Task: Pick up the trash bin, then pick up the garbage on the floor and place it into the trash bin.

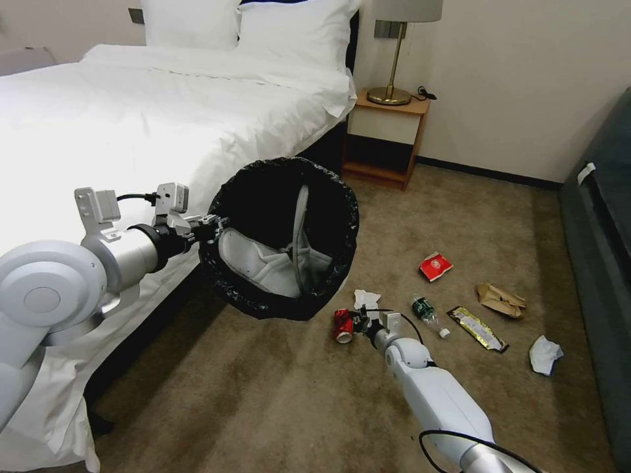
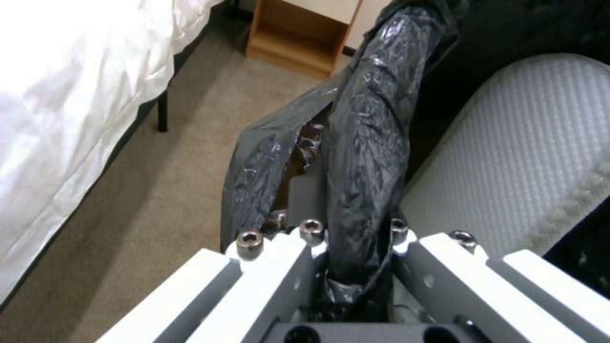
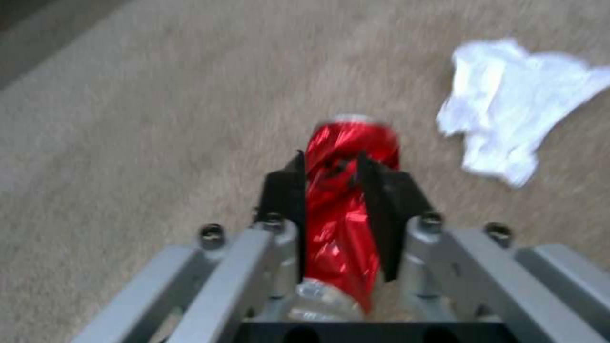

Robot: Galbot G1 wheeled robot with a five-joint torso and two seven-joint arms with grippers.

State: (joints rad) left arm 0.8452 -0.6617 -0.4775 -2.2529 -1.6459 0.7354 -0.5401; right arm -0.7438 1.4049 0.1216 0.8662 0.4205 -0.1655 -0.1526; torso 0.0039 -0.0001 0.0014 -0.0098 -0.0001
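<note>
My left gripper (image 1: 211, 228) is shut on the rim of the trash bin (image 1: 282, 236), holding it tilted in the air beside the bed; the black bag rim (image 2: 369, 143) runs between its fingers. White slippers (image 1: 276, 263) lie inside the bin. My right gripper (image 1: 351, 323) is down at the floor (image 1: 263, 394), opening around the crushed red can (image 3: 343, 200), also seen as the can (image 1: 342, 325). A crumpled white tissue (image 3: 508, 109) lies just beside it. More garbage lies to the right: green-label bottle (image 1: 426, 312), red packet (image 1: 435, 266), gold wrapper (image 1: 478, 328), brown paper bag (image 1: 501, 300), another tissue (image 1: 545, 355).
The white bed (image 1: 131, 131) fills the left side. A wooden nightstand (image 1: 388, 131) with a lamp stands at the back wall. A dark sofa (image 1: 605, 263) lines the right edge. Open carpet lies in front of the bed.
</note>
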